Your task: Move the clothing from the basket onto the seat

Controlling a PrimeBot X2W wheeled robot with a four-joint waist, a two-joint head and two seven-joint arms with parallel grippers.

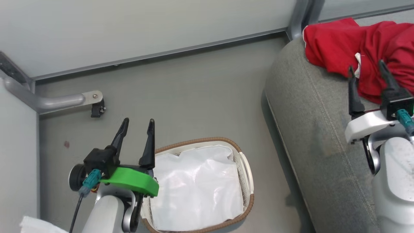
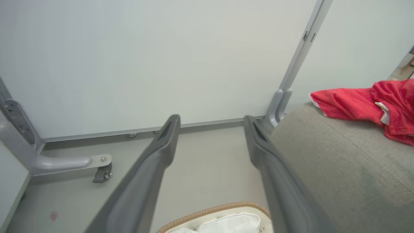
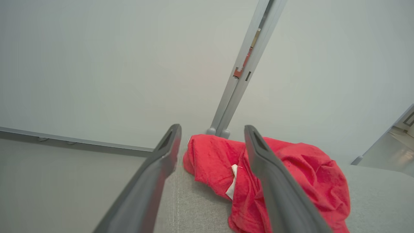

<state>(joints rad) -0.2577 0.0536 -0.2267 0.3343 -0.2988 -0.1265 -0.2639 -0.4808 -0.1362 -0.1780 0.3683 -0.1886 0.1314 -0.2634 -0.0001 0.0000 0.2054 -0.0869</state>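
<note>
The red clothing (image 1: 355,48) lies in a crumpled heap on the grey seat (image 1: 313,129), with white trim and a white tag showing. My right gripper (image 1: 367,69) hovers open just in front of the heap, nothing between its fingers; the right wrist view shows the clothing (image 3: 291,181) beyond the fingertips. The basket (image 1: 247,168) stands on the floor at lower centre, holding just its white liner (image 1: 197,184). My left gripper (image 1: 137,124) is open above the basket's left rim, empty. In the left wrist view the clothing (image 2: 355,103) rests on the seat (image 2: 339,168).
A grey partition wall with a metal base rail runs along the back. A metal foot with a caster (image 1: 97,108) juts onto the floor at the left. A vertical post (image 1: 299,16) stands behind the seat's corner. Bare grey floor (image 1: 194,97) lies between basket and wall.
</note>
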